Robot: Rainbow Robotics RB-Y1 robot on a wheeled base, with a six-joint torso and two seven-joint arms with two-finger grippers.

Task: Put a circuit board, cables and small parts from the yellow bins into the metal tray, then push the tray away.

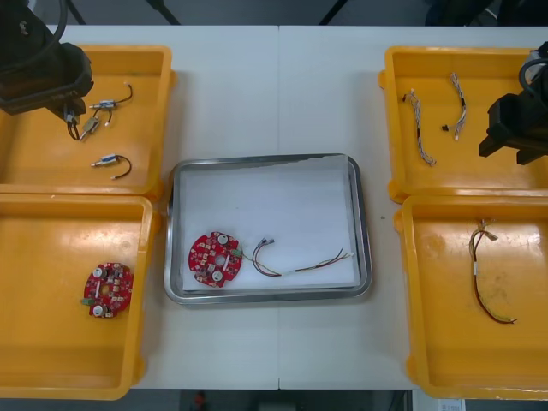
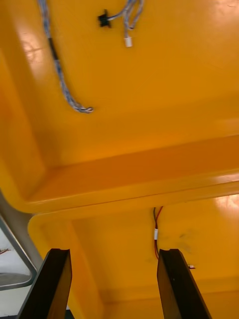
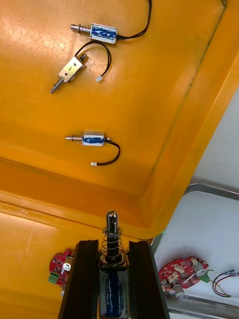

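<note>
My left gripper (image 3: 113, 244) hangs over the far left yellow bin (image 1: 34, 163), shut on a small metal part (image 3: 112, 238) with a spring and a blue body. In the front view the left gripper (image 1: 72, 122) is at that bin's back left. Three more small metal parts (image 3: 92, 140) with black leads lie on the bin floor. The metal tray (image 1: 364, 223) holds a red circuit board (image 1: 215, 258) and a red and black cable (image 1: 295, 264). My right gripper (image 2: 117, 256) is open and holds nothing; the front view shows the right gripper (image 1: 512, 141) over the far right bin.
The far right bin (image 1: 402, 111) holds twisted blue and white cables (image 1: 420, 128). A red and black cable (image 1: 484, 274) lies in the near right bin, and a second circuit board (image 1: 108, 289) in the near left bin. Bare table strips flank the tray.
</note>
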